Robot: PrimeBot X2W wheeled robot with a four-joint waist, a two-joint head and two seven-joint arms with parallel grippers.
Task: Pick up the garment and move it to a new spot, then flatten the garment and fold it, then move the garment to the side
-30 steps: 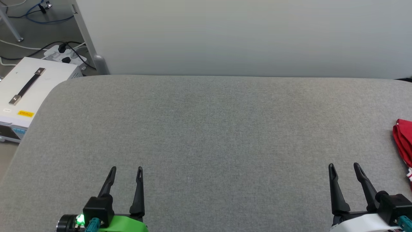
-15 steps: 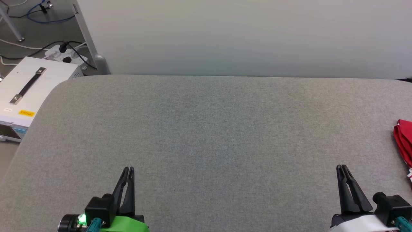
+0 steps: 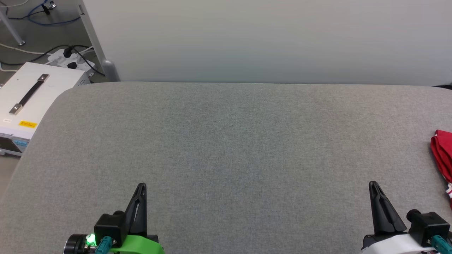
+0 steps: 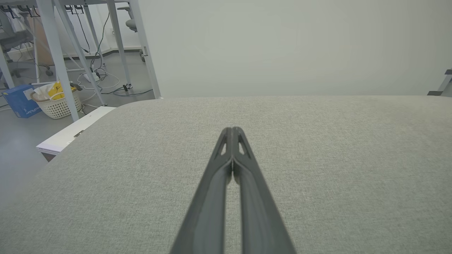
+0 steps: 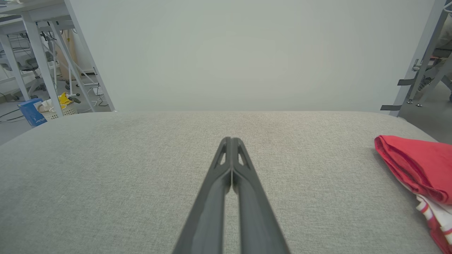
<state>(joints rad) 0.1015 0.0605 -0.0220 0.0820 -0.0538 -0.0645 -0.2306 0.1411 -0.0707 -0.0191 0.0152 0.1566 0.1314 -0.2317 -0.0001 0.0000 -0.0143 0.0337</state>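
Lying doubled up at the counter [image 3: 226,141] right edge, the garment [image 3: 442,155] suits pickup or a finished set-aside; left end effector [image 3: 141,186] and right end effector [image 3: 373,184] are pinched closed, empty.

The garment [image 5: 420,169] is cut off by the right edge in 2 views.

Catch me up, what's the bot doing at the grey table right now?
Nothing is in hand. The left gripper and the right gripper are both shut and empty, over the near edge of the grey padded table. The garment, red with striped trim, lies in a folded bundle at the table's right side, apart from the right gripper. Folding and setting aside look done.
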